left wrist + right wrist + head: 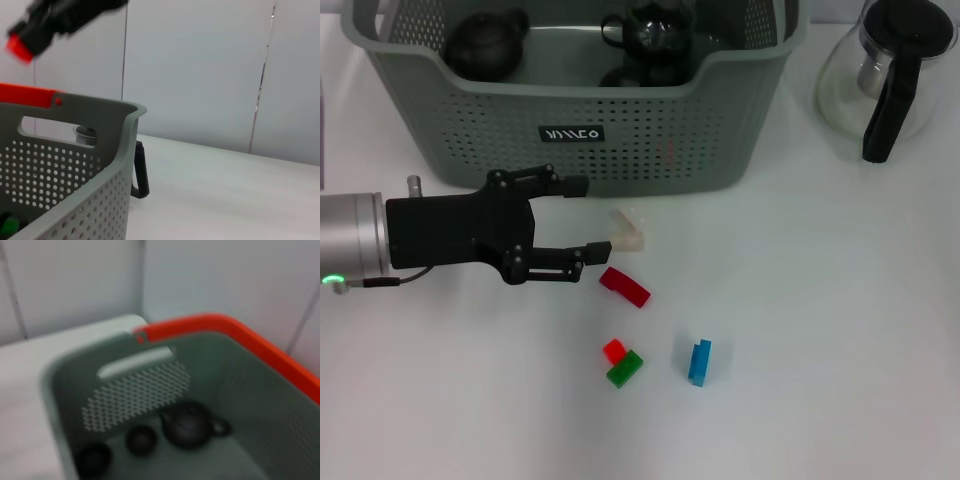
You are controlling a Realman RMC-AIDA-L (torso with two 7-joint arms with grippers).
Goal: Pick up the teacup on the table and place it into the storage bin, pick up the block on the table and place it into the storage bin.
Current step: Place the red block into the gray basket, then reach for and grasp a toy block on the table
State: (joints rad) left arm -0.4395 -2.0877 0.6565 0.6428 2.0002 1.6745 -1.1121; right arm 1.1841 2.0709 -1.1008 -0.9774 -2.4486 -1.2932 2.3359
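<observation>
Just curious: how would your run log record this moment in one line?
left gripper: open, beside white block | storage bin: dark teaware inside | right gripper: above storage bin

We see the left gripper (582,217) open above the table (820,350), just beside the white block (629,228). The storage bin (620,130) holds dark teaware.
</observation>
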